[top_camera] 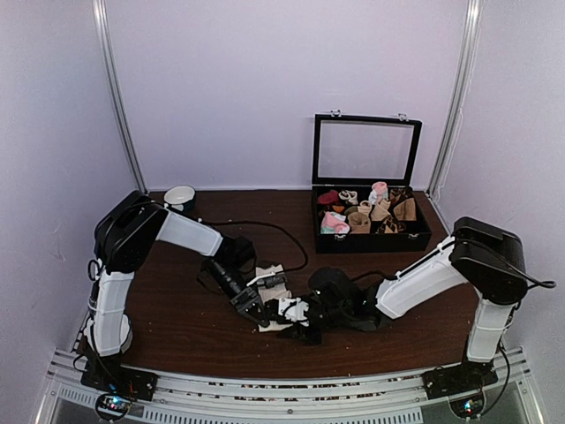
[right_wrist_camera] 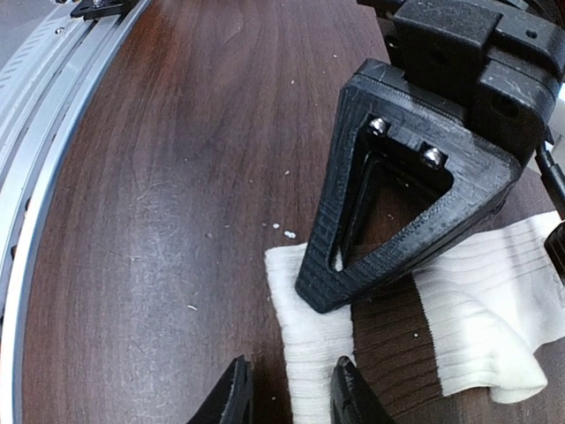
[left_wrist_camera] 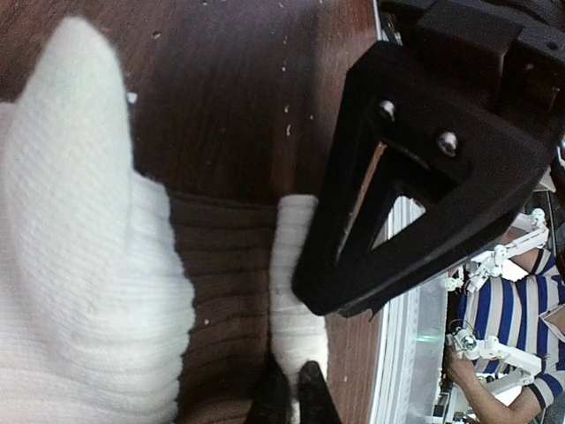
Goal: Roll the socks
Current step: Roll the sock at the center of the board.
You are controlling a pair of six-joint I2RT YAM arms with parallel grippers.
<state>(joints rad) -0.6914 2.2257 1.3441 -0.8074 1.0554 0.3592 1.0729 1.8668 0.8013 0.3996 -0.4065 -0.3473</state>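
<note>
— Where are the socks?

— On the dark wooden table (top_camera: pixel 177 336), near its front edge, right between my two arms. The socks (top_camera: pixel 276 290) lie in a small flat heap. They are white knit, with a brown ribbed band across them.

— What is your left pincer doing?

— My left gripper (top_camera: pixel 256 311) is down at the left side of the heap, fingers pressed together. From my left wrist I see the tips sitting right at a white cuff (left_wrist_camera: pixel 296 291). I cannot tell whether any fabric is caught between them.

— And the right one?

— My right gripper (top_camera: pixel 309 329) is low at the heap's right end, just beside the left one. Its fingers stand a little apart. A white edge of the socks lies in the gap, touching one tip and clear of the other.

— Anything else on the table?

— A black box (top_camera: pixel 371 240) with its lid raised stands at the far right, holding small rolled bundles. It is well apart from the socks. A white bowl (top_camera: pixel 180 196) sits at the far left.
</note>
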